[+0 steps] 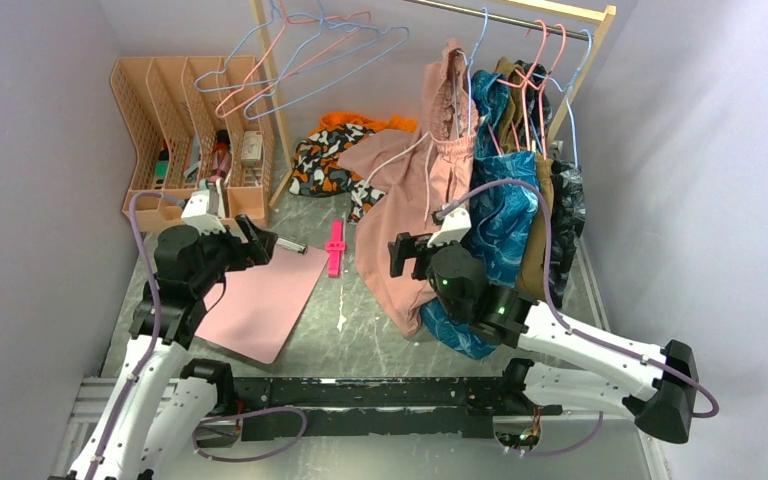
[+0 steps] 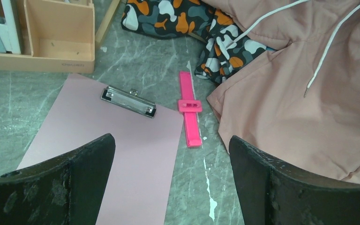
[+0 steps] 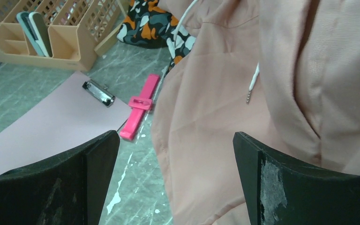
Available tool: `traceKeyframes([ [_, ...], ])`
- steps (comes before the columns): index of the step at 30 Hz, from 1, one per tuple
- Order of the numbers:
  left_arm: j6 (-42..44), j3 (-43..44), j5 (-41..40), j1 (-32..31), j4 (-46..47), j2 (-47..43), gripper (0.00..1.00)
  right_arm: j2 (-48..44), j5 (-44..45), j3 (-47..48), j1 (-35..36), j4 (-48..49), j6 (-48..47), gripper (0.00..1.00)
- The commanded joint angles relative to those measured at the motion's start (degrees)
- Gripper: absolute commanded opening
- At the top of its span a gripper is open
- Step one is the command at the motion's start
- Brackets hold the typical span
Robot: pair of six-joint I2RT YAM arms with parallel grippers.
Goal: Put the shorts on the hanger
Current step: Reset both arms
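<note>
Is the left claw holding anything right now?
No, the left gripper is wide open and empty, hovering over the pink clipboard.

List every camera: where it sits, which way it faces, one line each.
Top: above and behind the bases, looking down on the table; both arms show, left arm, right arm.
Left wrist: on the left arm, facing forward-down at the clipboard and pink strap; own open jaws at the bottom.
Right wrist: on the right arm, close to the shorts; own open jaws at the bottom.
Shared: both wrist views show clipboard, pink strap, shorts.
</note>
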Motion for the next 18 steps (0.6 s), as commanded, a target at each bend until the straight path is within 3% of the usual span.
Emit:
traceKeyframes([
  [1, 0.2, 0.9, -1.6, 0.4, 0.1, -2.3, 0.94, -2.5, 3.0, -1.8, 0.2, 0.5, -1.6, 0.97],
  [8, 0.8, 0.9, 0.3, 0.4, 0.1, -0.9, 0.94, -5.8, 3.3, -5.5, 0.2, 5.2, -2.0, 0.97],
  [18, 1.6, 0.6, 1.4, 0.4, 0.4, -0.5, 0.94, -5.6, 6.9, -4.6, 0.5, 4.2, -3.8, 0.97],
])
